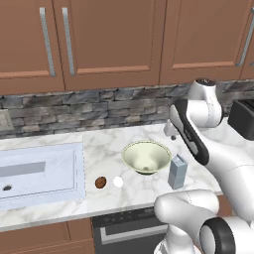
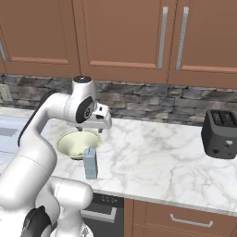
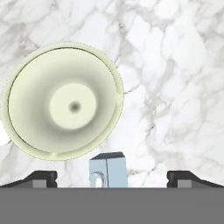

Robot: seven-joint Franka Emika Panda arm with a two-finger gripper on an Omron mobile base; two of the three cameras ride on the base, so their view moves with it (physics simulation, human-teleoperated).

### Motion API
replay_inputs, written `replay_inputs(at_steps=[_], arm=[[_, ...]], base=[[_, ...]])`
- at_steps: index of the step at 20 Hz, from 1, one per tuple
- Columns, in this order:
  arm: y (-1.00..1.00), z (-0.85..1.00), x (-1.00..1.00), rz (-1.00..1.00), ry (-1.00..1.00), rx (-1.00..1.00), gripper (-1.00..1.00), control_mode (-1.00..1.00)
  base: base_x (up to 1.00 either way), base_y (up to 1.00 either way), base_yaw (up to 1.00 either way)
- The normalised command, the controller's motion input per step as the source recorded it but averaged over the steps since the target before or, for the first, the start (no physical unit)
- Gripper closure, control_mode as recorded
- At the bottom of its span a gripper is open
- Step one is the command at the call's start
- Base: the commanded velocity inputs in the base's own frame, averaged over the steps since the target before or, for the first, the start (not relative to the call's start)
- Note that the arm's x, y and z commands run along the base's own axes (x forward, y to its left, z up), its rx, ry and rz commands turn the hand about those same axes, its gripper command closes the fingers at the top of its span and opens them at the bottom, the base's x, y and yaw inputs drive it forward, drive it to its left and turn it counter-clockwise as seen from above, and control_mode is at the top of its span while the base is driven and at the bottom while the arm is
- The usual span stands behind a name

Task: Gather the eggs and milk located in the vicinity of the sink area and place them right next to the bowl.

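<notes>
I see a grey-blue gabled milk carton upright on the marble table, just beside the cream-green bowl. My gripper hovers above, fingers spread, holding nothing.

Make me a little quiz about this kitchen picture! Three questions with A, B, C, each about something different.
1. Where does the milk stand?
A. in the sink
B. on the counter beside the bowl
C. on top of the toaster

2. How many eggs lie on the counter?
A. one
B. two
C. four

3. How is the pincer?
A. open and holding nothing
C. shut on the milk
B. shut on an egg

Answers:
1. B: the carton is upright on the counter next to the bowl.
2. B: a brown egg and a white egg lie between the sink and the bowl.
3. A: in the hand view both fingertips sit far apart, nothing between them gripped.
</notes>
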Motion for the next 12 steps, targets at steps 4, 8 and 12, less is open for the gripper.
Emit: replay_inputs(at_steps=[4,8,12], arm=[[0.0,-0.29,-0.03,0.0,0.0,0.0,-1.0,-1.0],[0.0,-0.24,-0.03,0.0,0.0,0.0,-1.0,-1.0],[0.0,-0.24,-0.01,0.0,0.0,0.0,-1.0,-1.0]], base=[[0.0,0.0,0.0],[0.0,0.0,0.0],[0.0,0.0,0.0]])
